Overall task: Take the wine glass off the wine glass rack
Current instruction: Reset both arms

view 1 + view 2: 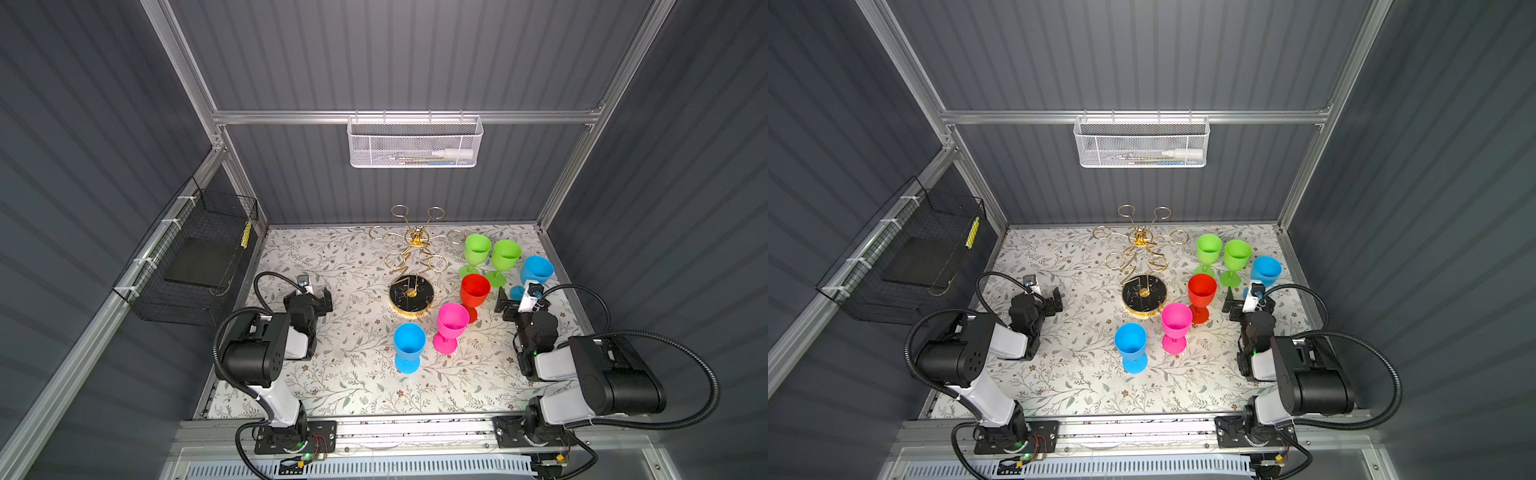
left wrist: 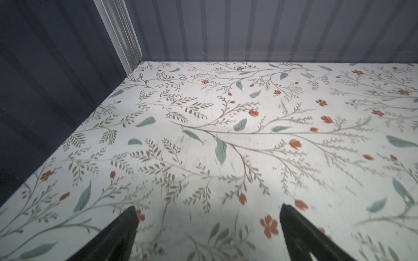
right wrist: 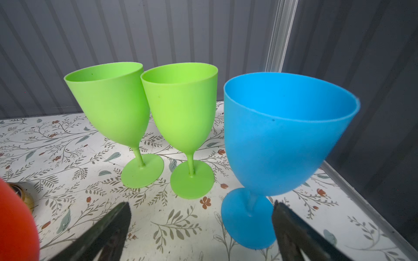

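Observation:
The gold wine glass rack (image 1: 417, 240) (image 1: 1140, 239) stands on its round black base (image 1: 411, 296) mid-table, and all its rings are bare. Several plastic wine glasses stand upright on the table: two green (image 1: 477, 248) (image 3: 183, 108), a red (image 1: 475, 291), a pink (image 1: 453, 320) and a blue (image 1: 409, 343). Another blue glass (image 3: 282, 140) stands just in front of my right gripper (image 3: 201, 203) (image 1: 523, 305), which is open, its foot beside one finger. My left gripper (image 2: 208, 208) (image 1: 309, 296) is open over bare table, left of the rack.
A white mesh basket (image 1: 414, 143) hangs on the back wall, and a black wire basket (image 1: 195, 257) on the left wall. The floral table (image 1: 353, 374) is walled at back and sides, with a metal rail (image 1: 415, 428) along its front.

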